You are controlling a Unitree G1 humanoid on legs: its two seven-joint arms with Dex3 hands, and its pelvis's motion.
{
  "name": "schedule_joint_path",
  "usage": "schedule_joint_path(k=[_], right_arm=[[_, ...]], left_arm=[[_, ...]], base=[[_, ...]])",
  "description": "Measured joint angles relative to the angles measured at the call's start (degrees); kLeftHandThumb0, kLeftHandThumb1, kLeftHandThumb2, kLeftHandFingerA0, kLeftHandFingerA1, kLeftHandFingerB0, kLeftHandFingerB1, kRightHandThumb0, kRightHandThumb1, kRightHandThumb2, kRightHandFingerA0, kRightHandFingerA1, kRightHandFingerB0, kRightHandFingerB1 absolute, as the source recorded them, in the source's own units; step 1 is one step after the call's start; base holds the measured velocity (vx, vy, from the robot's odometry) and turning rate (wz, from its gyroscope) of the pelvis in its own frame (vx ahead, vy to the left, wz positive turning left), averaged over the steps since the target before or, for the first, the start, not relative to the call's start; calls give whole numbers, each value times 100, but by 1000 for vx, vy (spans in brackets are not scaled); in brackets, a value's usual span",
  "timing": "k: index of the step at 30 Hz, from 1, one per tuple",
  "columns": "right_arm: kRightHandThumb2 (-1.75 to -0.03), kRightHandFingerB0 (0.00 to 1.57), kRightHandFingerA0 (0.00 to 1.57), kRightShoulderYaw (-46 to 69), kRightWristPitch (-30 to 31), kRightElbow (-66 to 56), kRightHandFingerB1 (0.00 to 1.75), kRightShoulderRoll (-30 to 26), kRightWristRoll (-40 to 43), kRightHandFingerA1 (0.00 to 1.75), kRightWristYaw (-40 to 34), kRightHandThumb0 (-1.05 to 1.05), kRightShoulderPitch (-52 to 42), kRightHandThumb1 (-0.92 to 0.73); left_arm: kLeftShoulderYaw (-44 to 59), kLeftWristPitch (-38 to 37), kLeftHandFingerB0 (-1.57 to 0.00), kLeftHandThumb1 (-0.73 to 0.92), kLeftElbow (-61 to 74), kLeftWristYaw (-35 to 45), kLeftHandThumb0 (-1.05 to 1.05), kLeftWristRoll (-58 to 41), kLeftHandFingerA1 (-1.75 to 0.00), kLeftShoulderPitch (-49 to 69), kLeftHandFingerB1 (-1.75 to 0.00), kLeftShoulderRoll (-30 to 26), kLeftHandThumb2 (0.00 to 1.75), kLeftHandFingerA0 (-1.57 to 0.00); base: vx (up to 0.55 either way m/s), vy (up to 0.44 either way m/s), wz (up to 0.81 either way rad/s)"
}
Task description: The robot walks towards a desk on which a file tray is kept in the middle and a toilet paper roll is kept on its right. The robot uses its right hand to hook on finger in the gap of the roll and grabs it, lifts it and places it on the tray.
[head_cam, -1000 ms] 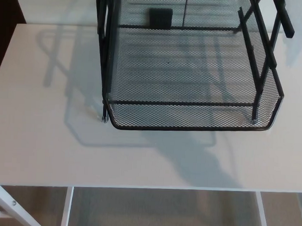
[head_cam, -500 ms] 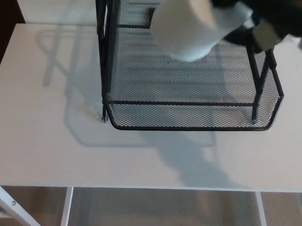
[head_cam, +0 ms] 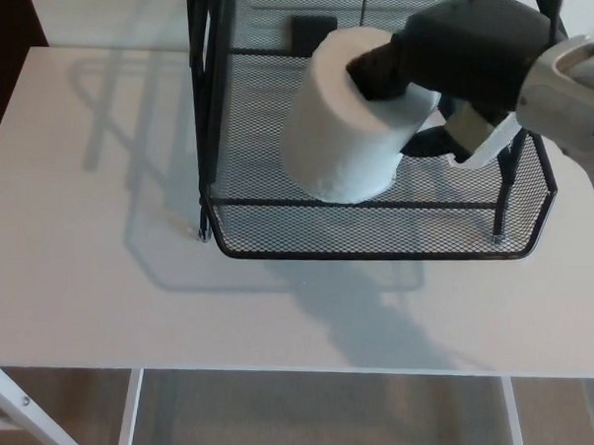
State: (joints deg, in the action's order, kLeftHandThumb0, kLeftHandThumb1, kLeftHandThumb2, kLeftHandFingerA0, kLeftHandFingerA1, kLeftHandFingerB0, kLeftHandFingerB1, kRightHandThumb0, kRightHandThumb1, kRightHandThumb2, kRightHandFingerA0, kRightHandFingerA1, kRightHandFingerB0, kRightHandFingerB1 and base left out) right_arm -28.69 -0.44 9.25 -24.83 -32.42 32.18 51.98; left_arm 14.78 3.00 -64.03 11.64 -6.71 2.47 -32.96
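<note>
Overhead, the toilet paper roll (head_cam: 349, 126) is carried by the right hand (head_cam: 452, 62), one black finger (head_cam: 374, 73) being hooked into its core. It is held tilted over the black mesh file tray (head_cam: 375, 241), which stands on the white counter (head_cam: 98, 263). Whether the roll touches the mesh cannot be told.

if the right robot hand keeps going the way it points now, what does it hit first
The right robot hand points toward picture left with the toilet paper roll on it. First in that line looks like the file tray's left upright frame, though depth is unclear.
</note>
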Motion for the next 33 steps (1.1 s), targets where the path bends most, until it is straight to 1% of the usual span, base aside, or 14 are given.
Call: schedule_joint_path(k=[2, 4, 5, 7, 9, 10, 13, 19, 21, 23, 24, 25, 32, 33], right_arm=[[-60, 42, 95, -7, 77, 31, 33, 21, 40, 87, 152, -35, 57, -66], [-62, 34, 92, -16, 153, 62, 32, 32, 80, 80, 308, -40, 123, -68], [-59, 20, 86, -24, 186, 84, 31, 34, 98, 84, 389, -45, 171, -60], [-57, 16, 85, -44, 250, 143, 32, 34, 125, 84, 559, -46, 268, -58], [-57, 19, 86, -65, 301, 188, 33, 34, 145, 83, 702, -47, 344, -56], [-75, 18, 89, -79, 343, 225, 45, 34, 156, 91, 814, -53, 418, -41], [-75, 21, 88, -114, 453, 314, 45, 34, 176, 88, 1046, -57, 592, -38], [-70, 14, 81, -222, 666, 563, 43, 34, 211, 101, 1583, -59, 993, -34], [-68, 14, 79, -258, 723, 625, 41, 34, 221, 97, 1747, -56, 1110, -33], [-67, 16, 72, -286, 778, 673, 41, 33, 236, 92, 1921, -56, 1231, -32], [-52, 24, 64, -299, 801, 691, 32, 33, 244, 79, 1988, -51, 1274, -39], [-71, 18, 70, -319, 835, 716, 43, 32, 254, 83, 2097, -59, 1348, -32], [-72, 16, 80, -374, 1020, 946, 43, 21, 348, 76, 2699, -61, 1791, -36], [-70, 16, 83, -373, 1041, 997, 42, 15, 362, 85, 2779, -56, 1877, -35]], left_arm=[[-3, 0, -17, 92, 5, 0, -86, 0, -93, 5, -72, 3, 73, -32], [-5, 0, -15, 92, 7, 0, -85, 0, -94, 10, -72, 5, 72, -30], [-5, 0, -16, 92, 8, 0, -84, -1, -95, 11, -70, 6, 72, -34], [-6, 0, -16, 92, 12, 0, -84, -1, -99, 11, -72, 8, 74, -31], [-9, 0, -15, 92, 13, 0, -83, 0, -97, 13, -72, 8, 71, -31], [-9, 0, -15, 92, 13, 0, -83, -1, -92, 12, -70, 10, 71, -33], [-10, 0, -16, 92, 12, 0, -83, -1, -92, 10, -69, 12, 71, -35], [-10, 0, -18, 92, 9, 0, -82, -3, -100, 7, -71, 18, 70, -38], [-10, 0, -19, 92, 9, 0, -83, -4, -103, 6, -74, 20, 70, -33], [-10, 0, -18, 92, 10, 0, -83, -5, -95, 5, -72, 23, 69, -34], [-10, 0, -17, 92, 10, 0, -83, -6, -94, 4, -71, 24, 70, -34], [-10, 0, -16, 92, 10, 0, -83, -8, -92, 4, -71, 27, 71, -32], [-10, 1, -17, 92, 10, 0, -84, -11, -96, 2, -73, 42, 72, -32], [-10, 0, -18, 92, 10, 0, -84, -10, -96, 4, -74, 42, 72, -32]], base=[[0, 0, 0], [0, 0, 0], [0, 0, 0], [0, 0, 0], [0, 0, 0], [0, 0, 0], [0, 0, 0], [0, 0, 0], [0, 0, 0], [0, 0, 0], [0, 0, 0], [0, 0, 0], [0, 0, 0], [0, 0, 0]])
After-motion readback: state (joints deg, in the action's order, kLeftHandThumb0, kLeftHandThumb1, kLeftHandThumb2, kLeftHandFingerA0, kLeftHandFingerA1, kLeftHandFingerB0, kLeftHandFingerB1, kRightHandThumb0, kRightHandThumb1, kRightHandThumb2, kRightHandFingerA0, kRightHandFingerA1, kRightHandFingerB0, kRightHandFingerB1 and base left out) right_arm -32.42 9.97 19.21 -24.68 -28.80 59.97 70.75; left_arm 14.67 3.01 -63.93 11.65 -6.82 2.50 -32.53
